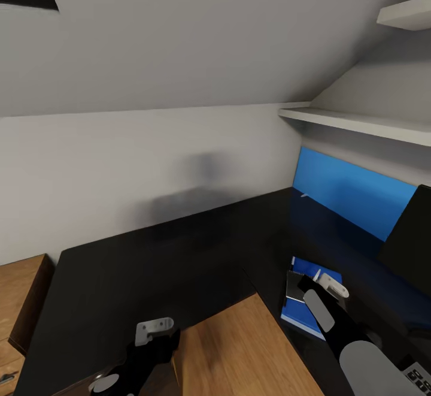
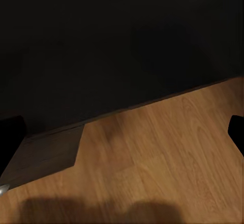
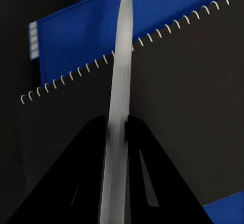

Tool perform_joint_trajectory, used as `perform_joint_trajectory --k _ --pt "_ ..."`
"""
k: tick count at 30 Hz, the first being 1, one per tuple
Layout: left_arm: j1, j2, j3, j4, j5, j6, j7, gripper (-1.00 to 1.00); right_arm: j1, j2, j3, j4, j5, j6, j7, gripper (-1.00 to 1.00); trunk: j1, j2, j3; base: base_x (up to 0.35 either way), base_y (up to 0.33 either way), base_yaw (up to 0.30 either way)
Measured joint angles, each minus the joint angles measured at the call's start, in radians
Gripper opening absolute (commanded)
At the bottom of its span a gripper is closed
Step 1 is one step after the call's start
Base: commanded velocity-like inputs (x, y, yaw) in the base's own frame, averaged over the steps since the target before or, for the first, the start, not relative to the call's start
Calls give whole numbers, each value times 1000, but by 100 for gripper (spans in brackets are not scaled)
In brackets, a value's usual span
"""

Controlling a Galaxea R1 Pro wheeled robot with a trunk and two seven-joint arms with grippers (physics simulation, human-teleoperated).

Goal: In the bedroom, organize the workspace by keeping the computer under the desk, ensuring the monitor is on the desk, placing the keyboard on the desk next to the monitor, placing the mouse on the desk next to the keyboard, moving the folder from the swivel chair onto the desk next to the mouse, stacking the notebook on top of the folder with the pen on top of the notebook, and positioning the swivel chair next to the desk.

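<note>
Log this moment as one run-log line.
right claw: shut on thin white pen | under it: dark spiral-bound notebook on bright blue folder | glossy black desk | left claw: idle

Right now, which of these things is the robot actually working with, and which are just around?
Working with: pen held in right gripper, notebook, folder, desk.
Just around: monitor, shelves, wooden drawers, floor.

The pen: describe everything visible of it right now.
The pen is a thin, pale grey-white stick with a smooth, plain surface that tapers to a point at its far end. It is clamped between the two black fingers of the right end effector and sticks out past them, over the dark spiral-bound notebook lying on the blue folder. Whether it touches the notebook cannot be told.
</note>
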Motion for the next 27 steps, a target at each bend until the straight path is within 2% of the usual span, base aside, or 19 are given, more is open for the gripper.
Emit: perform_joint_trajectory --k 6,18,27 --pt "0 0 -21 0 -1 -2 0 100 0 0 -1 0 0 -1 -4 -100 0 0 0 1 0 0" --pt "0 0 -23 0 -2 -4 1 100 0 0 0 0 1 0 -8 -100 46 -84 -38 0 0 0" --pt "0 0 -23 0 -1 -4 1 100 0 0 0 -1 1 0 -9 -100 46 -84 -38 0 0 0"
